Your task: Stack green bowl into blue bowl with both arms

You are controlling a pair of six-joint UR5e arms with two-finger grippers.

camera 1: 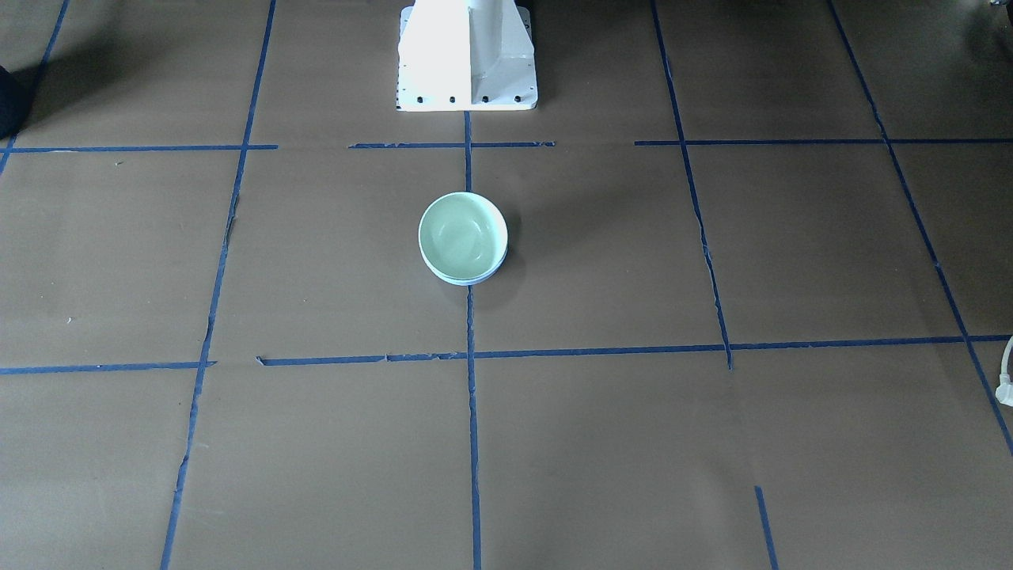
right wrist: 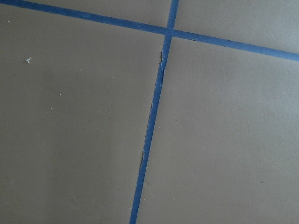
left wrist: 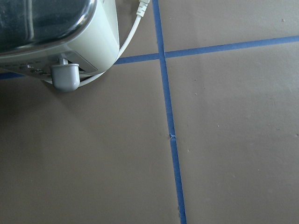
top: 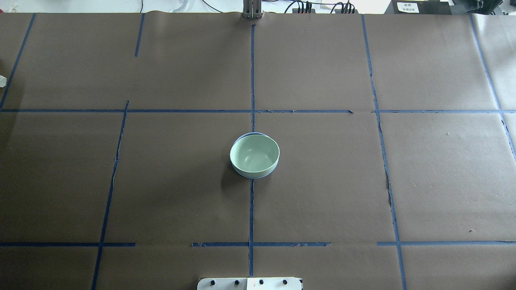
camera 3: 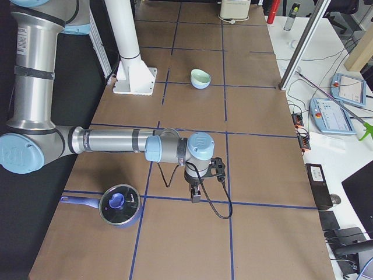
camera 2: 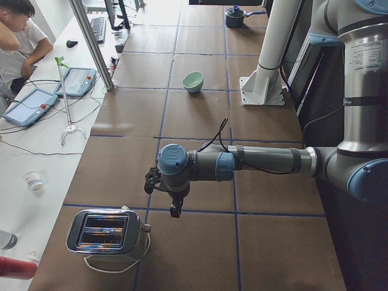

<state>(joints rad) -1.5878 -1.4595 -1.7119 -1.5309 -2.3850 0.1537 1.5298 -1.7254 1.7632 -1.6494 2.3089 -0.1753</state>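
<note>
The green bowl [camera 1: 463, 232] sits nested inside the blue bowl [camera 1: 468, 279] at the table's middle, in front of the robot's base. In the overhead view the green bowl [top: 254, 155] covers the blue bowl [top: 246, 135], of which only a thin rim shows. Both arms are far from the bowls. My left gripper [camera 2: 175, 210] hangs over the table's left end, next to a toaster. My right gripper [camera 3: 195, 196] hangs over the right end, next to a pot. I cannot tell whether either is open or shut. The wrist views show no fingers.
A silver toaster [camera 2: 109, 233] with a white cord stands at the left end and also shows in the left wrist view [left wrist: 46, 32]. A blue lidded pot [camera 3: 119, 205] stands at the right end. The white pedestal [camera 1: 467, 55] is behind the bowls. An operator [camera 2: 18, 30] sits at a side desk.
</note>
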